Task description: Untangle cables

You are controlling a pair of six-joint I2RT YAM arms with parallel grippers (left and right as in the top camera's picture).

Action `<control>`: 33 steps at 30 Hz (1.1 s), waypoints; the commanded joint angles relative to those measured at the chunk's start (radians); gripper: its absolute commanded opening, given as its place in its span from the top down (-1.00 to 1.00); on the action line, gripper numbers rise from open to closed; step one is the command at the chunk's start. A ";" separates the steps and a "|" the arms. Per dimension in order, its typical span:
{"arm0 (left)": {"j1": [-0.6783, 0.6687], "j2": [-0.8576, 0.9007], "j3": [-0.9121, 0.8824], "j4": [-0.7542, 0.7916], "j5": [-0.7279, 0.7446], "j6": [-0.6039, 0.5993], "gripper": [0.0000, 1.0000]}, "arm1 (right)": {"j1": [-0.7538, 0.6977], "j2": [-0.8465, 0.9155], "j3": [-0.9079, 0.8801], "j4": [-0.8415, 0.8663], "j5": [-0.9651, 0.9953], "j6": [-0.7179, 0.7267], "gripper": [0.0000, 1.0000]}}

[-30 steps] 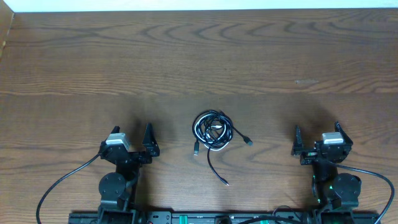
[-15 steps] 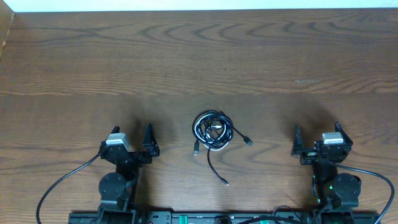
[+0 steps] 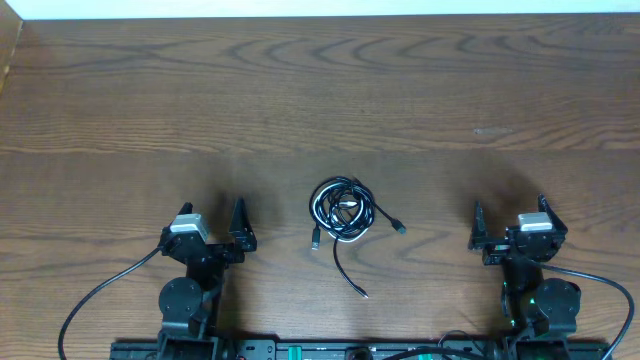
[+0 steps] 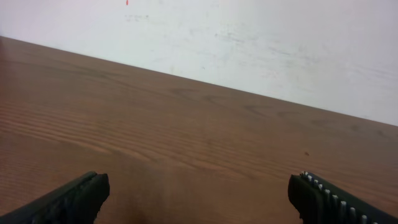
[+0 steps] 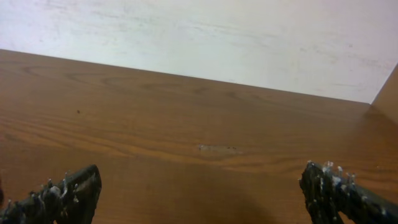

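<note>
Left gripper (image 3: 212, 225) hovers at the near edge of the table (image 3: 320, 100) with its jaws spread wide and nothing between them; in its own wrist view the two dark fingers (image 4: 74, 198) sit at the lower corners of the picture, with wood grain running ahead of them to a white wall (image 4: 249, 43). Right gripper (image 3: 510, 222) stands the same way on the other side, jaws wide apart and holding nothing, its fingertips (image 5: 62, 194) speckled with pale marks in its wrist view. Between the two grippers, about level with their fingertips and well apart from both, lie the cables (image 3: 343, 208), bunched in one small round tangle on the wood. It sits to the right of the left gripper and to the left of the right one, somewhat nearer the left. The black cable (image 3: 355, 200) makes up most of the coil, and the white cable (image 3: 330, 216) loops through it on the side facing the left gripper. One black end sticks out toward the right gripper, a short end with a small plug hangs on the left-gripper side, and a longer black tail curves back toward the arms' bases. Behind each gripper, a thicker black wire (image 3: 100, 295) trails from the gripper's camera across the near table edge.
</note>
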 commanded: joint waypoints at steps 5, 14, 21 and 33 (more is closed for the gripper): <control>0.005 -0.006 -0.013 -0.048 -0.021 0.010 -0.96 | -0.004 -0.001 -0.001 -0.005 -0.006 -0.007 -0.98; 0.005 -0.006 -0.013 -0.048 -0.021 0.010 -0.96 | -0.004 -0.001 -0.001 -0.004 0.006 -0.007 -0.98; 0.005 -0.006 -0.013 -0.048 -0.022 0.010 -0.96 | -0.004 -0.001 -0.001 -0.004 -0.010 0.027 -0.98; 0.005 -0.006 -0.012 -0.025 -0.025 0.002 -0.96 | -0.004 0.001 -0.001 -0.005 -0.022 0.309 -0.99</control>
